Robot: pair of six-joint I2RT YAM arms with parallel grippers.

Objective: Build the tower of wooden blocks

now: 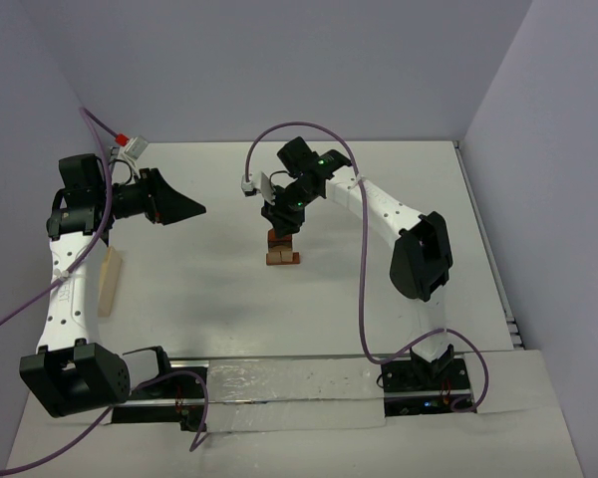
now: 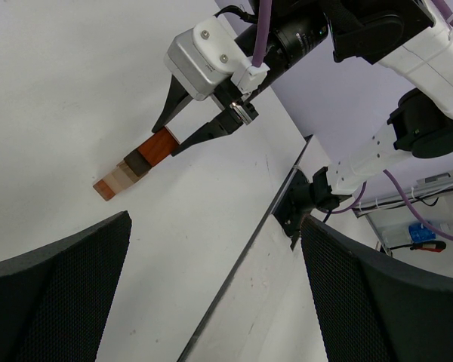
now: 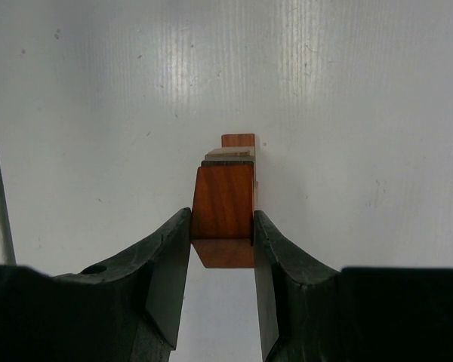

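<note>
**Tower (image 1: 280, 251) at mid-table, top block pinched by right gripper (image 1: 284, 225)**

Edges and room. The tower is seen standing near the middle of the white table (image 1: 229, 319), well apart from every edge. Bare tabletop is shown on all sides of it. The table is bounded by the rear wall (image 1: 309, 70) and by the right wall (image 1: 568, 199); its right edge runs along the foot of the latter. A pale tray (image 1: 108, 282) is laid close to the left edge, beside the left arm, well apart from the tower. The left gripper (image 1: 194, 208) is held to the left of the tower, pointed toward it, with a broad strip of bare table between them. Its jaws are spread wide, and nothing is seen between them in the left wrist view.

Tower. Four layers can be told in the left wrist view: a reddish-brown base, a tan block, a dark brown block, and a reddish-brown top block (image 3: 223, 202). The layers are shown stacked in one narrow column, faces roughly flush. The top block appears seated on the dark layer; whether it rests fully cannot be told.

Grip. The right gripper is brought down from above over the column. In the right wrist view its fingers (image 3: 170, 256) are pressed against the two side faces of the top block, which is pinched between them. The lower layers are partly visible beyond it.
</note>
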